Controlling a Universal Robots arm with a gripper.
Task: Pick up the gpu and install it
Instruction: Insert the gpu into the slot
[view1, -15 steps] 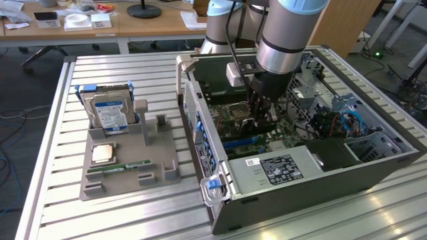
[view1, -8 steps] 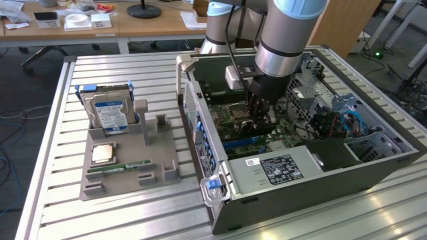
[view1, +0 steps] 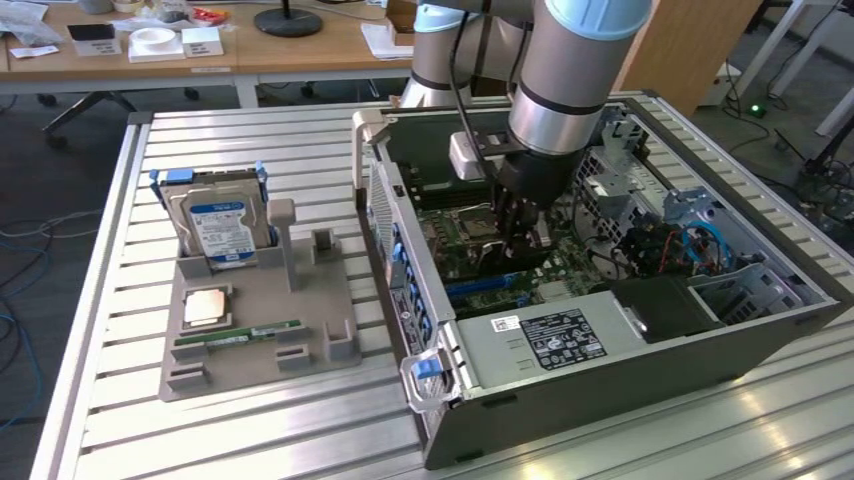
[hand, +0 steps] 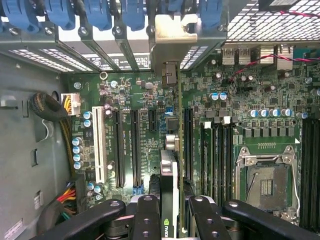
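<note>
The gpu (hand: 169, 182), thin and edge-on, stands upright at the motherboard (hand: 125, 100) expansion slots.

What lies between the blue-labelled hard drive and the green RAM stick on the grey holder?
In the exterior view, a square chip lies flat on the holder between the hard drive and the RAM stick.

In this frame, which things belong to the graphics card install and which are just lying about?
Job in hand: gpu, clamped edge-on in the gripper; motherboard beneath it; open computer case.
Lying about: hard drive, RAM stick and square chip, all on the grey holder beside the case.
</note>
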